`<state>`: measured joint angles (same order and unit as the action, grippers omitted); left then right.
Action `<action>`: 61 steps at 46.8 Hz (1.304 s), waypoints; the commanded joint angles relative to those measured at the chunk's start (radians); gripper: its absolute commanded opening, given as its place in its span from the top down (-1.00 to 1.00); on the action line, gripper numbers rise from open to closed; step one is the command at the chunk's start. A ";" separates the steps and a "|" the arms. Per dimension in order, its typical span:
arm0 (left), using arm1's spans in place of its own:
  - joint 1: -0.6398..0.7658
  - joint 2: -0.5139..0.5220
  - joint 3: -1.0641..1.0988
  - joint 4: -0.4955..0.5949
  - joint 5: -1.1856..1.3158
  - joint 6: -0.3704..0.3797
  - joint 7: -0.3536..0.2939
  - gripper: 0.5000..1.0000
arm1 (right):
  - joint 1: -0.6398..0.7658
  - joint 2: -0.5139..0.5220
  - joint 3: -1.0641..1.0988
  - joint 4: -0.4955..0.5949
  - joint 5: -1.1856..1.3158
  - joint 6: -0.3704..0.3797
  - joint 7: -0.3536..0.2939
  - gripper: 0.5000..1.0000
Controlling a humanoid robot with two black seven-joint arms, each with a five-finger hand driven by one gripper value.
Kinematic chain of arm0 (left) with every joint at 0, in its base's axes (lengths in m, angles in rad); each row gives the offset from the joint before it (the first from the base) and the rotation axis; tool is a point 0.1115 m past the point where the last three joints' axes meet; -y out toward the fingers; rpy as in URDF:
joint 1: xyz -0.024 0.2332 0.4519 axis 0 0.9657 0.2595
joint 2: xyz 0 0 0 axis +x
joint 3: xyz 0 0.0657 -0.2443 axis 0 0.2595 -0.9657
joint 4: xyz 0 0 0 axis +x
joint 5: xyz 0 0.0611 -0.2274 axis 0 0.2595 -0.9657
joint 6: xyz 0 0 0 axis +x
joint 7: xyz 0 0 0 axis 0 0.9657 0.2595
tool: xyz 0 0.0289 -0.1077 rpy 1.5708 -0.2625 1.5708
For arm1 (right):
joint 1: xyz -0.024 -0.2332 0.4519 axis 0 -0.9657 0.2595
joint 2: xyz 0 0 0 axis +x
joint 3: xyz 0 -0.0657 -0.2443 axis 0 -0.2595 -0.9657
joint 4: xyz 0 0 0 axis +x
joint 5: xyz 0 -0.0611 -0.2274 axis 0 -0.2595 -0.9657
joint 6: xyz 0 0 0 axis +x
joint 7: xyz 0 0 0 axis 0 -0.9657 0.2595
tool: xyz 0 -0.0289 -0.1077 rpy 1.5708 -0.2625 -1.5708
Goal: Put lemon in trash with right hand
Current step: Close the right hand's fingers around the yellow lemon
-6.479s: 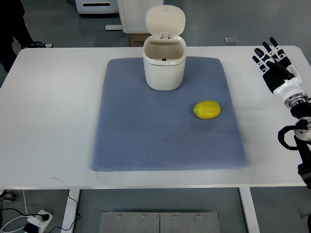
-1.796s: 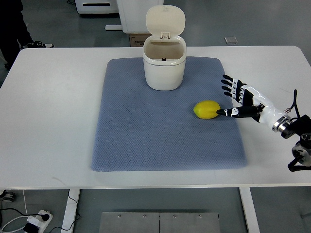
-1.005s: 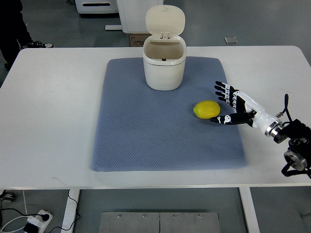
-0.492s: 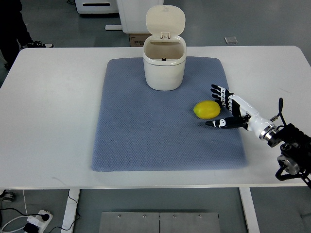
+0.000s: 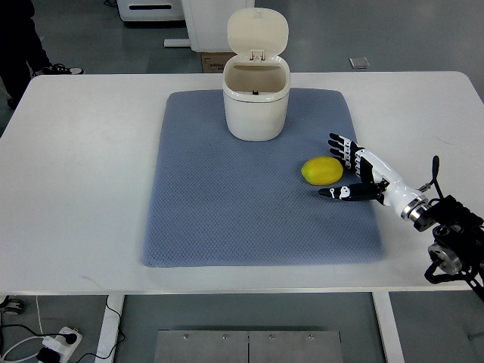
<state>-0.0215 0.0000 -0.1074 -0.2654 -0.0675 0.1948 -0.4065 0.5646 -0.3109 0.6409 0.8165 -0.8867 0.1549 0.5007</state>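
On a white table [image 5: 91, 174] seen steeply from our own side, we find a blue-grey quilted mat [image 5: 227, 197] laid across the middle, its far edge carrying a cream trash bin [image 5: 255, 102] with the flip lid [image 5: 258, 31] standing open behind the mouth. No left arm shows anywhere along the left edge. Moving right across the mat, we come to the lemon [image 5: 322, 171], lying on the mat's right half, nearer to us than the bin and off to the bin's right, well apart from it. Its long axis runs roughly left to right across the picture, tilted only slightly.

Just right of the fruit, our right hand [image 5: 354, 170] reaches in from the lower right edge, palm turned toward the lemon. The fingers [image 5: 338, 144] are close together at the far side of the fruit's right half, the thumb [image 5: 334, 193] stretches along its near side, and nothing is held; whether any tip touches the peel, we cannot tell. The lemon thus sits to the left of the palm, within the open span between thumb and fingers, and we judge the grasp needs only a closing of the hand across the short axis. The carry that follows would run up and to the left toward the open bin.

We can read no brand, label or writing on the bin, the mat or the hand.
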 commanded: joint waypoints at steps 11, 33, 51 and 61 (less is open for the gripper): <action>0.000 0.000 0.000 0.000 0.000 0.000 0.000 -1.00 | 0.006 0.003 -0.001 -0.008 -0.001 -0.009 0.024 -0.28; 0.000 0.000 0.000 0.000 0.000 0.000 0.000 -1.00 | 0.018 0.001 -0.066 -0.011 -0.001 -0.031 0.070 -0.27; 0.000 0.000 0.000 0.000 0.000 0.000 0.000 -1.00 | 0.018 0.003 -0.090 -0.020 -0.001 -0.066 0.070 -0.09; 0.000 0.000 0.000 0.000 0.000 0.000 0.000 -1.00 | 0.018 0.006 -0.096 -0.033 -0.003 -0.074 0.081 0.09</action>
<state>-0.0215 0.0000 -0.1073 -0.2654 -0.0675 0.1948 -0.4065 0.5831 -0.3067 0.5448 0.7886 -0.8884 0.0831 0.5777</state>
